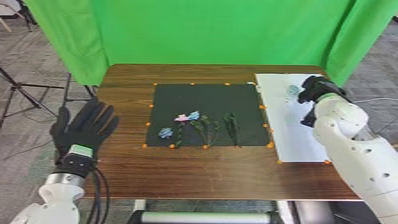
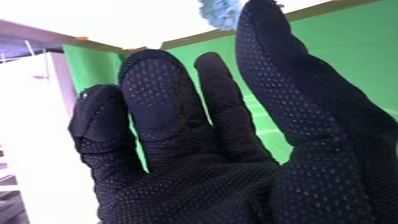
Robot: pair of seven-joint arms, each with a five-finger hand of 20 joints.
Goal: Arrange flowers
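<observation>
The right hand [image 1: 320, 89] is over the white board [image 1: 295, 140], fingers loose, grabbing nothing. A pale blue thing [image 1: 293, 90] is near it, maybe a flower, but it's hard to see. The pink flower [image 1: 182, 118] and green stems [image 1: 233, 129] lie spread on the black mat [image 1: 213, 97], probably so they're easy to pick up. The left hand [image 1: 78, 131] (flat like a pancake!) is at the side, likely to leave room.

Across the top, the curtain [image 1: 204, 30] is bright green; below, the table [image 1: 178, 175] is streaked brown, the central mat [image 1: 213, 97] black, the flowers [image 1: 182, 118] pink and blue.
</observation>
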